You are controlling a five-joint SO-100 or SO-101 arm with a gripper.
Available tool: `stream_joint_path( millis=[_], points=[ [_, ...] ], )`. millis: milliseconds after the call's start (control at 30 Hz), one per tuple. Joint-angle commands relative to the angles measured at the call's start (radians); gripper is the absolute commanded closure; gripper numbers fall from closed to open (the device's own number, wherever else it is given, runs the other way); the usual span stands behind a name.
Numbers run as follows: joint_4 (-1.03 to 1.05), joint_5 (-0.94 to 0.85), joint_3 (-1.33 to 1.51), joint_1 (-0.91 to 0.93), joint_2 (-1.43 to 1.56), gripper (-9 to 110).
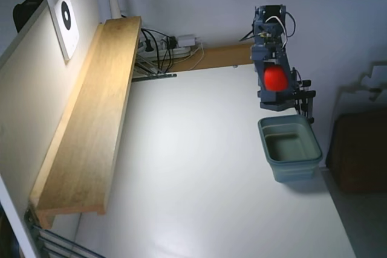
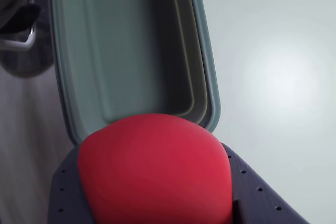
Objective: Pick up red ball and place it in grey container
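The red ball (image 1: 274, 78) hangs in the air, held by my gripper (image 1: 276, 83), which is shut on it. It sits above and just behind the far rim of the grey container (image 1: 289, 148), an empty rectangular tub on the white table at the right. In the wrist view the red ball (image 2: 155, 171) fills the bottom of the frame between my dark fingers (image 2: 257, 187), and the open grey container (image 2: 202, 66) lies directly beyond it.
A long wooden shelf (image 1: 91, 125) runs along the left wall. Cables and a power strip (image 1: 172, 45) lie at the back. The arm base clamp (image 1: 302, 98) stands just behind the tub. A brown box (image 1: 360, 149) sits off the table's right edge.
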Motion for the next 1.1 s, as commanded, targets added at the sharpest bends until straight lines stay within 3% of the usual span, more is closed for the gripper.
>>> stream_joint_path(
  millis=[0, 467, 767, 800, 1067],
  points=[
    [-0.033, 0.003, -0.072, -0.009, -0.041, 78],
    [-0.047, 0.003, -0.512, -0.009, -0.496, 78],
    [-0.038, 0.003, -0.553, -0.009, -0.528, 78],
    [-0.038, 0.003, -0.553, -0.009, -0.528, 63],
    [-0.038, 0.003, -0.553, -0.009, -0.528, 63]
  ],
)
